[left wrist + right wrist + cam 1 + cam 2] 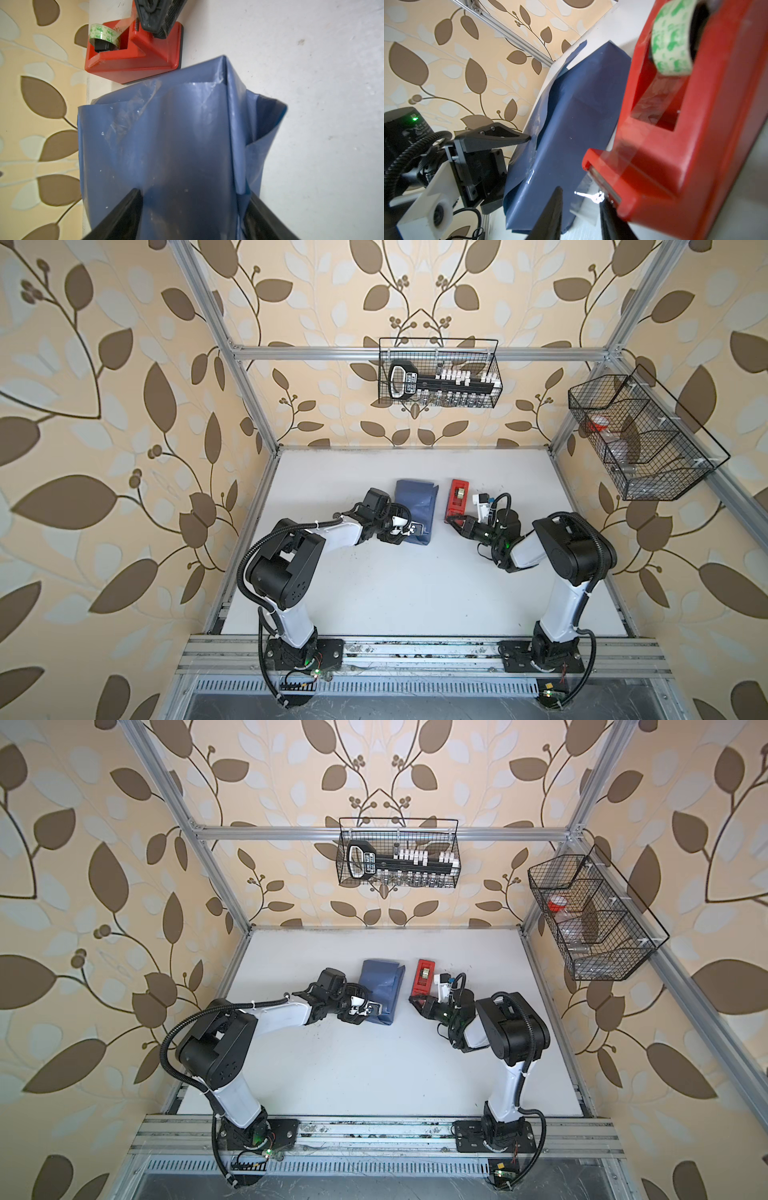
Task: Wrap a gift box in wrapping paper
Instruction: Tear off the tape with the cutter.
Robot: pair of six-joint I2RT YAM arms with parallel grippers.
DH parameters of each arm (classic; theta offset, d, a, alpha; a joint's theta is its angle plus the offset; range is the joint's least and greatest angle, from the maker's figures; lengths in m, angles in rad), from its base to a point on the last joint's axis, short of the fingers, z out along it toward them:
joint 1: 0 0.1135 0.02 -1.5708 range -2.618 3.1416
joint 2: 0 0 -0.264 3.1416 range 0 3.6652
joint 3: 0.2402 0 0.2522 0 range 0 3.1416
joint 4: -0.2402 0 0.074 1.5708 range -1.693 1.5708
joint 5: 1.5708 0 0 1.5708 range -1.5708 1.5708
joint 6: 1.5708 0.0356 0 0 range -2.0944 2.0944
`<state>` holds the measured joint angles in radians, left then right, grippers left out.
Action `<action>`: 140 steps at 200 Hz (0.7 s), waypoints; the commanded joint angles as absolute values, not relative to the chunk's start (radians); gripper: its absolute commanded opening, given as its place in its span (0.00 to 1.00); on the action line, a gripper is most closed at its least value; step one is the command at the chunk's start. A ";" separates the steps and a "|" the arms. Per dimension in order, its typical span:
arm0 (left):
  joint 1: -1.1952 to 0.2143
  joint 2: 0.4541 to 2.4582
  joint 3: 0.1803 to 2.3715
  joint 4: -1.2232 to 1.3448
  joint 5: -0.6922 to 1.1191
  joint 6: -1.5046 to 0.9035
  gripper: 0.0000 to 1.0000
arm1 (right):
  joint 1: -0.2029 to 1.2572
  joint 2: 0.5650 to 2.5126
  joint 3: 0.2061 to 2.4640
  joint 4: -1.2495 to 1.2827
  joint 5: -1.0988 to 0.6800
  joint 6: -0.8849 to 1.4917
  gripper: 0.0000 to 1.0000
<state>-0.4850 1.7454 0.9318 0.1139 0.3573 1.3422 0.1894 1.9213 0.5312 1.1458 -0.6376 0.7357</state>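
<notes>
Now | wrapping paper (pixel 415 506), folded into a slate-blue parcel, at 12 o'clock on the tabletop (pixel 415 593) | left tool (pixel 194 192) clamped wide across its 7 o'clock corner | red tape dispenser (pixel 457 497) at parcel's 3 o'clock | right tool (pixel 581 195) narrow, slightly apart, clear tape end (pixel 584 184) between jaws.

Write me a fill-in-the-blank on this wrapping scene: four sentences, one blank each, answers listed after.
1. The paper is ___.
2. Beside it stands a ___ dispenser.
3. The left gripper is at the paper, the right gripper at the ___.
4. The tape roll carries a ___ print.

Missing words: blue; red; dispenser; green.
</notes>
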 commanded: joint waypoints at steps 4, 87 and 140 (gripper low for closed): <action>-0.490 1.809 0.913 -0.039 0.303 1.338 0.76 | 0.188 1.947 0.558 1.200 -0.645 0.762 0.25; -0.492 1.813 0.914 -0.039 0.308 1.339 0.76 | 0.195 1.885 0.512 1.115 -0.661 0.739 0.01; -0.492 1.814 0.916 -0.043 0.307 1.338 0.76 | 0.200 1.860 0.472 1.078 -0.663 0.732 0.03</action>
